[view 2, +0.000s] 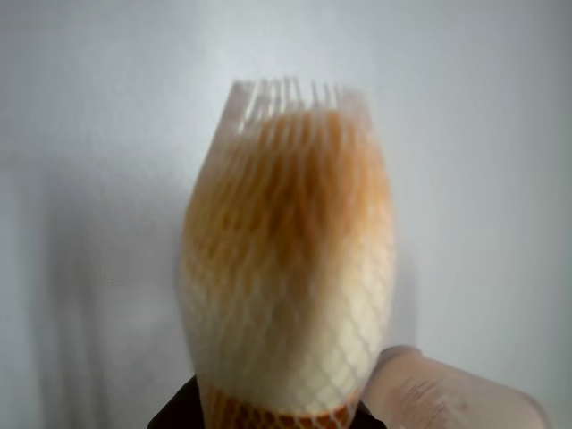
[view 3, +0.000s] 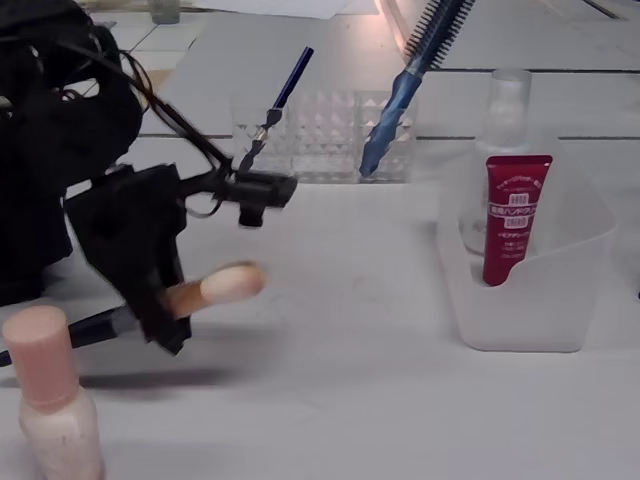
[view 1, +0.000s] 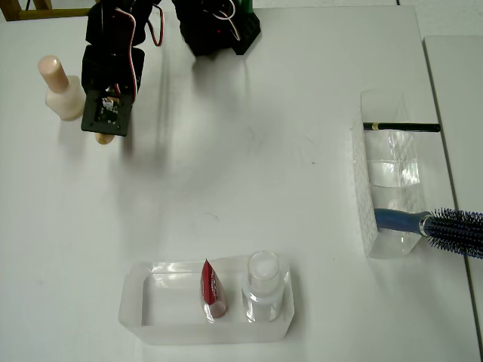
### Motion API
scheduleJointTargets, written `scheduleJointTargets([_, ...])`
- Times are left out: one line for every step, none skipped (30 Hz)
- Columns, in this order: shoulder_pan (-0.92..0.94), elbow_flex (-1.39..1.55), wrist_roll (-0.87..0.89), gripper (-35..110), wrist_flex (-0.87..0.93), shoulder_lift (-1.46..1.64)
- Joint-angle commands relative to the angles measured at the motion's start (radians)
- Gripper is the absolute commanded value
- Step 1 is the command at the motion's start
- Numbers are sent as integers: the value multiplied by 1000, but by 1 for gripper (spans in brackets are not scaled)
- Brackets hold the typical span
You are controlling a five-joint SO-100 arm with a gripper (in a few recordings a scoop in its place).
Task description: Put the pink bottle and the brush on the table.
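Note:
The pink bottle (view 1: 60,89) stands upright on the white table (view 1: 249,173) at the far left, also seen in the fixed view's lower left corner (view 3: 50,400). Just right of it hangs my gripper (view 1: 106,124), shut on the brush (view 3: 225,283) and held a little above the tabletop. In the fixed view the gripper (view 3: 165,300) holds the brush near its tan ferrule. The cream bristle tip points right and the dark handle sticks out to the left. The netted bristle tip (view 2: 290,268) looms close in the wrist view, blurred.
A clear tray (view 1: 151,302) near the front edge holds a red tube (view 1: 211,290) and a clear bottle (view 1: 264,283). A clear organizer (view 1: 389,188) at the right holds a black pencil (view 1: 404,127) and a blue hairbrush (view 1: 445,226). The table's right edge lies just beyond it.

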Motion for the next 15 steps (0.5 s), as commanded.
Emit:
scheduleJointTargets([6, 29, -14, 0, -12, 46])
scheduleJointTargets([6, 34, -14, 0, -12, 46])
scheduleJointTargets([6, 35, -14, 0, -17, 43])
scheduleJointTargets([6, 35, -14, 0, -23, 38])
scheduleJointTargets([6, 35, -14, 0, -32, 29])
scheduleJointTargets([6, 35, -14, 0, -40, 20])
scheduleJointTargets([6, 35, -14, 0, -51, 6])
scheduleJointTargets([6, 35, -14, 0, -57, -3])
scheduleJointTargets([6, 34, -12, 0, -60, -12])
scheduleJointTargets([6, 35, -9, 0, -72, -21])
scheduleJointTargets([6, 35, -8, 0, -83, -35])
scheduleJointTargets([6, 35, -8, 0, -95, -51])
scheduleJointTargets([6, 35, -8, 0, -107, -64])
scheduleJointTargets([6, 37, -8, 0, -121, -78])
scheduleJointTargets([6, 37, -8, 0, -137, -94])
